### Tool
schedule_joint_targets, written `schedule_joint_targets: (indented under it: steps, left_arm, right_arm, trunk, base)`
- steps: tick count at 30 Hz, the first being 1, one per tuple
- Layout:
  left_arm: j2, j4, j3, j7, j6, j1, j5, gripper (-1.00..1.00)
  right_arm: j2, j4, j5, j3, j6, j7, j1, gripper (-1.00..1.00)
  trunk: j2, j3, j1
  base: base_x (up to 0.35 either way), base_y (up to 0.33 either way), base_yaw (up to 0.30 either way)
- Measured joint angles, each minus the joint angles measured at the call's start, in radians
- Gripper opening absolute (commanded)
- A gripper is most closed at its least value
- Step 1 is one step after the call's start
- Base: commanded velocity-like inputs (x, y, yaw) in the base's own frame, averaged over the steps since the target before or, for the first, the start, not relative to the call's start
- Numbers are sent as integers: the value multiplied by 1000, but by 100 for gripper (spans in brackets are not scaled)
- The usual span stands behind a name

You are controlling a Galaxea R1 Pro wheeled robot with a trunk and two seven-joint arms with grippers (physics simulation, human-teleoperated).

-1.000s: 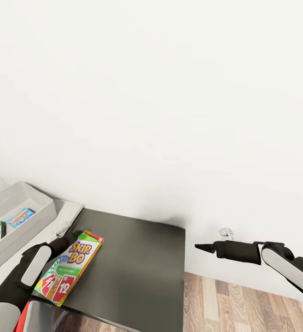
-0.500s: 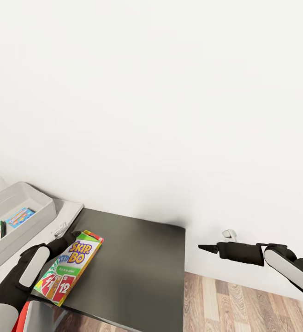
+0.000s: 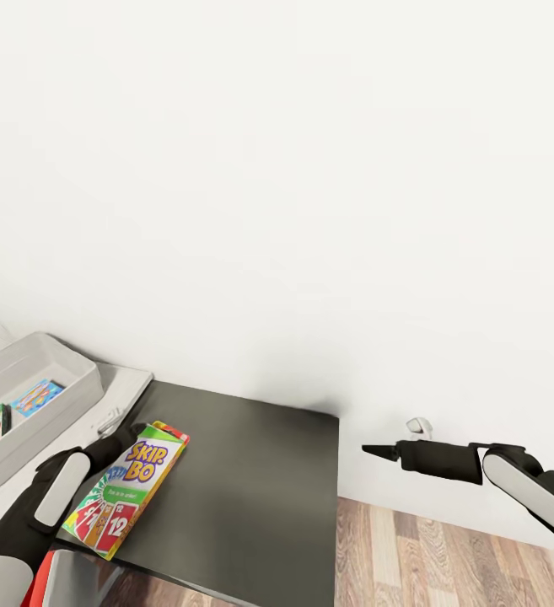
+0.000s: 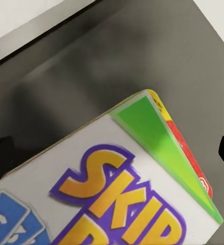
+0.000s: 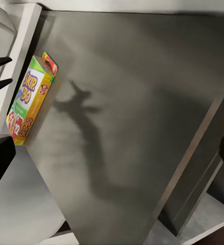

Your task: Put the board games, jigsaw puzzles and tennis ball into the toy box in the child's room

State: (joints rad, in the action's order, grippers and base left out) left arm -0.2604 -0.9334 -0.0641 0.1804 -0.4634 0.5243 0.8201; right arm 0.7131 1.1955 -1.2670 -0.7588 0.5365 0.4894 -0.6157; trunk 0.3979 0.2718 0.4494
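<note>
My right arm is barely drifting: over the last second my right pincer (image 3: 376,452) has been creeping toward three o'clock in the head view, away from the dark cabinet top (image 3: 251,489), and it is now almost settling, with hardly any shift in the final half second. The white wall fitting (image 3: 419,427) behind it is reading slightly farther toward three o'clock as well. My left pincer (image 3: 129,432) is easing a hair toward six o'clock along the Skip-Bo box (image 3: 126,489), whose near corner is sitting where it was a second ago.
</note>
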Motion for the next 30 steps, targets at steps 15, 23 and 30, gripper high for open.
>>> schedule_joint_targets:
  steps: [15, 23, 30]
  left_arm:
    - [0, 21, -1, 0, 16, 0, 1, 100]
    - [0, 35, -1, 0, 18, 0, 2, 100]
    - [0, 43, -2, 0, 18, 0, 2, 100]
  right_arm:
    - [1, 12, 1, 3, 1, 4, 1, 100]
    - [1, 14, 1, 4, 1, 5, 1, 100]
    - [1, 14, 1, 4, 1, 5, 1, 100]
  trunk:
    - [0, 5, 0]
    - [0, 15, 0]
    - [0, 24, 0]
  base:
    - [0, 0, 0]
    - [0, 0, 0]
    - [0, 0, 0]
